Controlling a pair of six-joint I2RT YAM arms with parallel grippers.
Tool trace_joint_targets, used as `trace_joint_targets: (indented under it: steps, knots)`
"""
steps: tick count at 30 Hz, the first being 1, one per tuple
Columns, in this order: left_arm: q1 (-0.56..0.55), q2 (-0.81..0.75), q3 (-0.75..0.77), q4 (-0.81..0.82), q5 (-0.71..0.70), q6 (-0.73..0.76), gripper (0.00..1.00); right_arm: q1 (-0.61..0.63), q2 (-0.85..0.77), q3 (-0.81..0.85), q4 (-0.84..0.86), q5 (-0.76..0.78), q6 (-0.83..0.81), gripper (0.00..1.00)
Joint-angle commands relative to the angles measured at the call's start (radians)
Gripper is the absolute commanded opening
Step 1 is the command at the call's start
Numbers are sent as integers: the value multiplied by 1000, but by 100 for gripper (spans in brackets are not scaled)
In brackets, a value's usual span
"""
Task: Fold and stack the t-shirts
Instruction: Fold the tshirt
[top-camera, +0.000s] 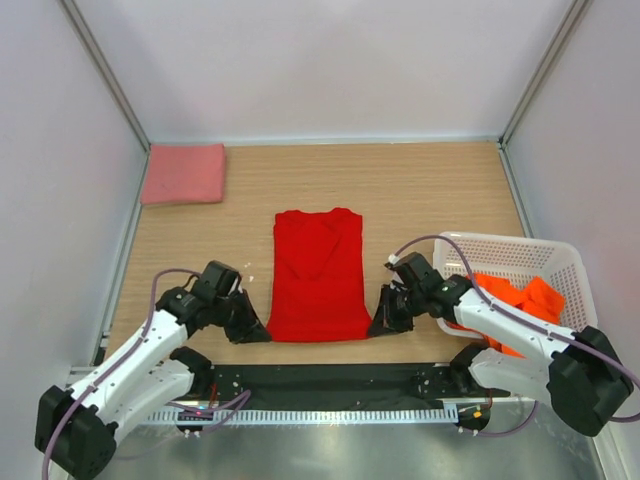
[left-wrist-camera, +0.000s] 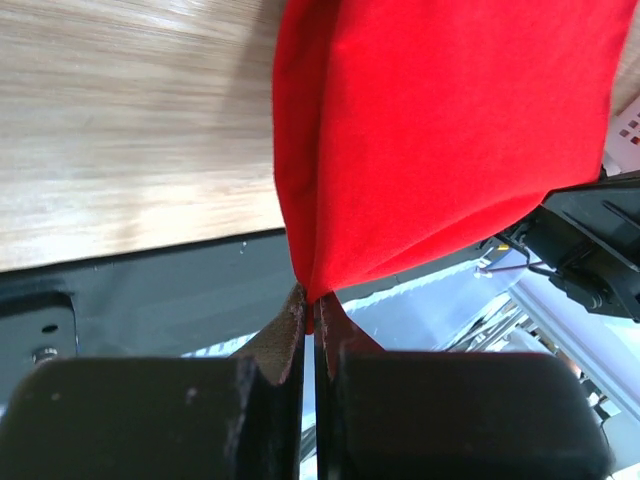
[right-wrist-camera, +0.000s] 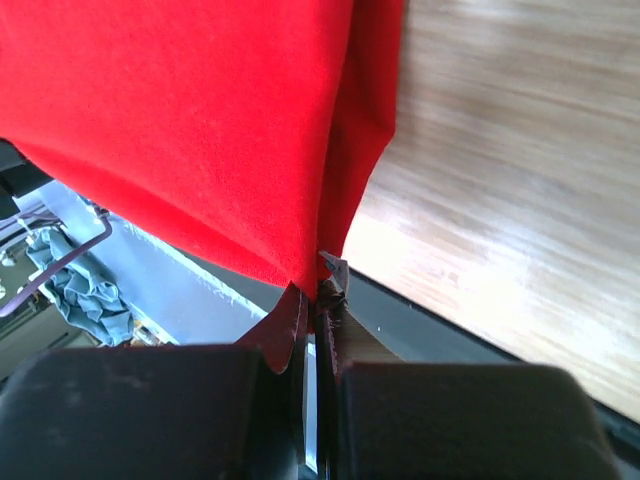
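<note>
1. the red t-shirt (top-camera: 318, 275) lies flat in the middle of the tabletop (top-camera: 430, 190). its sides are already turned in, so it is a narrow panel. its long axis runs from the near edge toward the far wall, collar end away from me and hem end nearest the arm bases.
2. the left pincer (top-camera: 262, 336) is closed tight on the near-left hem corner. its wrist view shows red cloth pinched between the pads.
3. the right pincer (top-camera: 376, 328) is clamped the same way on the near-right hem corner.
4. the shirt stretches straight away from both pincers, with the hem spanned between them, and neither arm is nearer. i judge the next fold carries the hem along that long axis toward the collar, so both sides must travel together.
5. both arms sit low, forearms angled inward toward the shirt, wrists just above the near edge.
6. a folded pink t-shirt (top-camera: 183, 173) rests at the far-left corner, well apart.
7. the orange t-shirts (top-camera: 522, 298) wait in the basket (top-camera: 500, 240) beside the right arm.
</note>
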Motion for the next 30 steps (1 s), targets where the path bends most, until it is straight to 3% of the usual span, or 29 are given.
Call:
trace_joint_targets:
  steps: [1, 9, 16, 23, 30]
  knots:
    - [-1, -7, 95, -110, -52, -7, 0, 2, -28, 68, -133, 88, -4, 2]
    - [51, 269, 445, -153, -86, 113, 0, -38, 157, 410, -258, 143, -104, 2]
    - [198, 600, 724, -134, 18, 243, 0, -157, 356, 637, -270, 67, -186, 2]
    - [244, 860, 977, -148, 74, 319, 0, -259, 557, 831, -287, -7, -242, 2]
    - [267, 1018, 1210, -148, 69, 337, 0, -291, 717, 1018, -321, -47, -269, 2]
